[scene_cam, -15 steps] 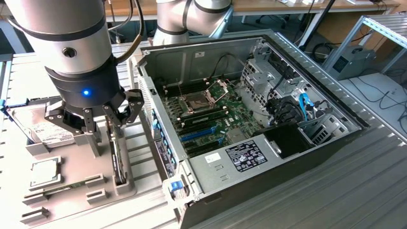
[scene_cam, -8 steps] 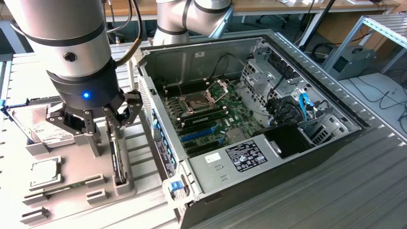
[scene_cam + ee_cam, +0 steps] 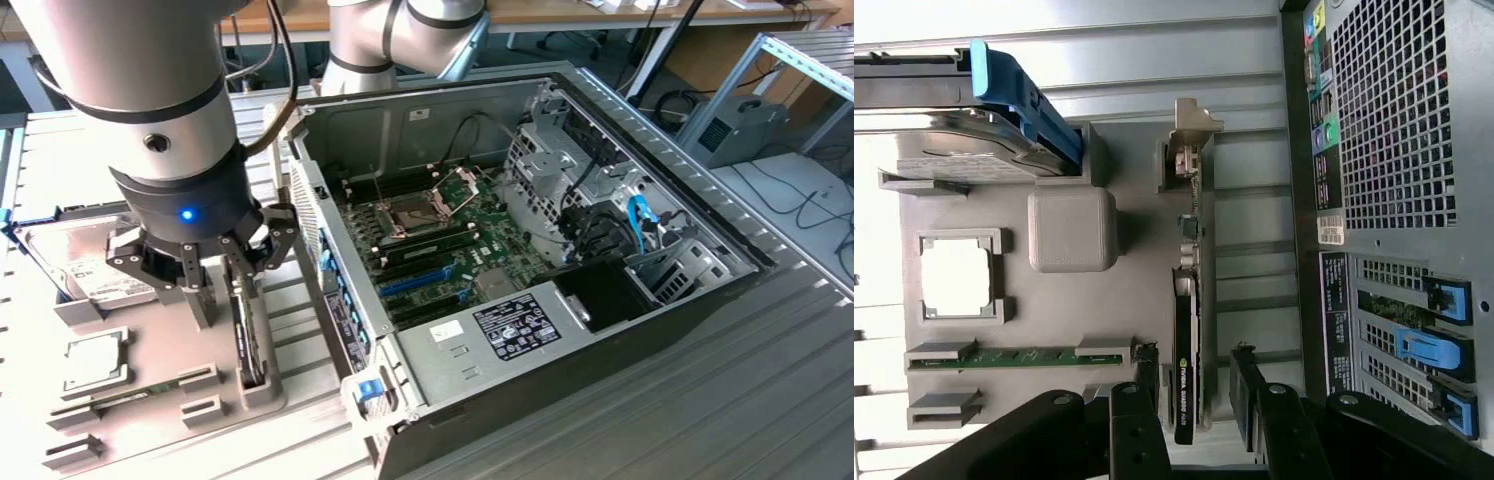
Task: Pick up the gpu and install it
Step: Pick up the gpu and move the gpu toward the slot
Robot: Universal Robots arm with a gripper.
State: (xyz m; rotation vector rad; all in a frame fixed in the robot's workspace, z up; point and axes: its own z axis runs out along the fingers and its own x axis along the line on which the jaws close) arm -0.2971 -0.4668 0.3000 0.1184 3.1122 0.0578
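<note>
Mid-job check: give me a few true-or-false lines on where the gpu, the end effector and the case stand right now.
1. The gpu stands on edge in the gray fixture. True.
2. The end effector is shut on the gpu. False: its fingers stand open, one on each side of the gpu.
3. The gpu is seated on the motherboard. False: it is outside the case, in the gray fixture.
4. The case is open, with the motherboard exposed. True.
5. A green memory stick lies in the gray fixture. True.

Ribbed table (image 3: pixel 747 400) bears grey fixture (image 3: pixel 1054 310), computer case (image 3: pixel 400 130).
</note>
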